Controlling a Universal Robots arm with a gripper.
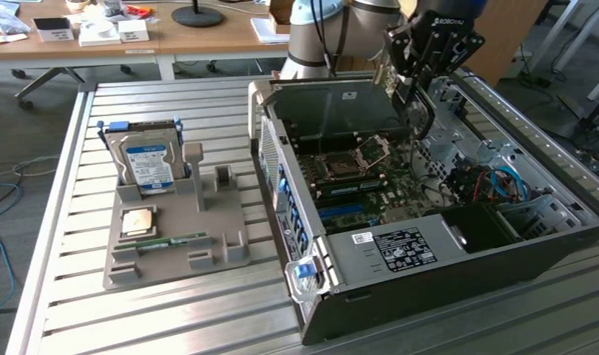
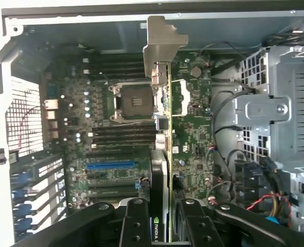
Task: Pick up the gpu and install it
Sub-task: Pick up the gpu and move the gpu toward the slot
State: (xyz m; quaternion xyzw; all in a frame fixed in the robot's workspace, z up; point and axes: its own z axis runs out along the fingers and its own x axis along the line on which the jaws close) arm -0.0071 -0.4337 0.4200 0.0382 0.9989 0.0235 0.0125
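My gripper [image 2: 162, 226] is shut on the gpu [image 2: 162, 154], a thin dark card seen edge-on between the two black fingers [image 2: 135, 221], with its silver bracket [image 2: 159, 43] at the far end. In the exterior view the gripper [image 1: 414, 78] hangs over the far side of the open computer case [image 1: 428, 281], and the gpu [image 1: 419, 111] hangs upright from it, reaching down inside the case. Below the card lies the green motherboard [image 2: 110, 128] with its CPU socket [image 2: 133, 100] and expansion slots [image 2: 113, 165]. I cannot tell whether the card touches the board.
A grey parts holder [image 1: 171, 229] on the slatted metal table [image 1: 72, 310] carries a silver hard drive [image 1: 146, 163], a green memory stick [image 1: 171, 242] and a CPU chip [image 1: 137, 220]. Inside the case are a drive cage [image 2: 275, 103] and loose cables [image 1: 497, 185]. A wooden desk [image 1: 132, 37] stands behind.
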